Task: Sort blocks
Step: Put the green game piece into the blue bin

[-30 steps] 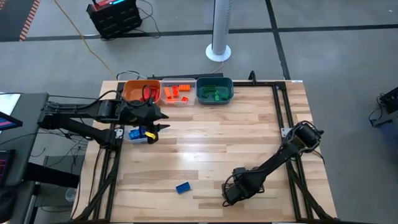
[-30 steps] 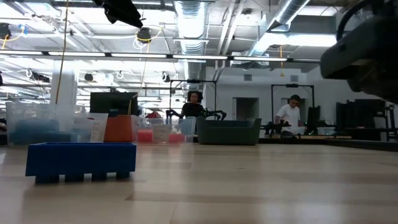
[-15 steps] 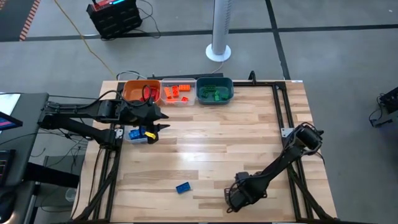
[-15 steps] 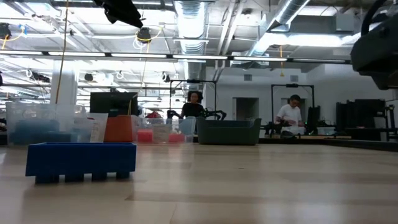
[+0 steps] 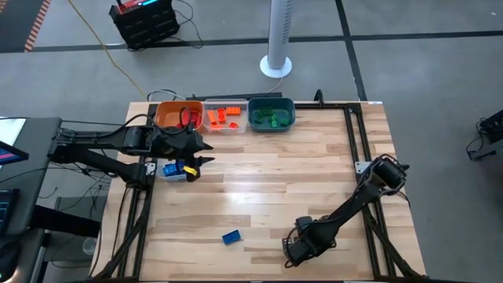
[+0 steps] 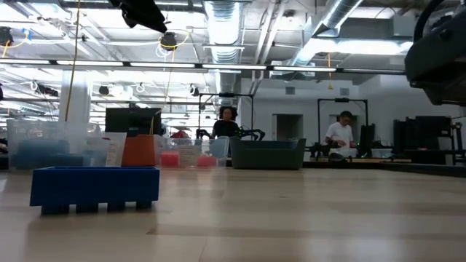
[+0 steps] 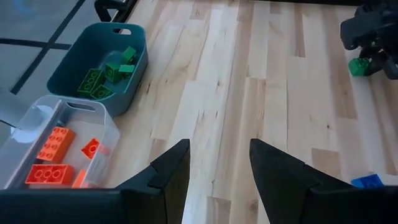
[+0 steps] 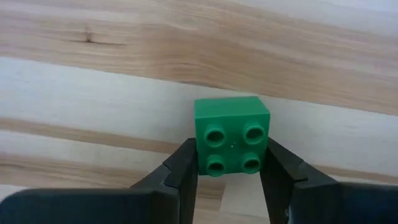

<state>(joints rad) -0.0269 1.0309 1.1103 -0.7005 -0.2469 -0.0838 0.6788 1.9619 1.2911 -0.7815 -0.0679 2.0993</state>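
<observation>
One green block [image 8: 231, 135] is sitting on the desk [image 8: 93, 68] between my right gripper [image 8: 227, 163] fingers, which I'm pressing against its flat sides; it looks light, rigid, slightly slick. Left gripper [image 7: 219, 163] is hanging half-open.

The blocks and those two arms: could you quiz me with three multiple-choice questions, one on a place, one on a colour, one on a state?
1. Where does the loose blue block lie?
A. inside the teal bin
B. on the bare table, near its front edge
C. on top of the orange bin

2. What colour is the block between the right gripper's fingers?
A. green
B. red
C. orange

3. How does the left gripper stand?
A. clamped on a blue block
B. pressed into the clear bin
C. open, holding nothing

Answers:
1 B: the high view shows it alone on the wood.
2 A: the right wrist view shows a green block with a finger at each side.
3 C: the left wrist view shows only table between its fingers.
</observation>
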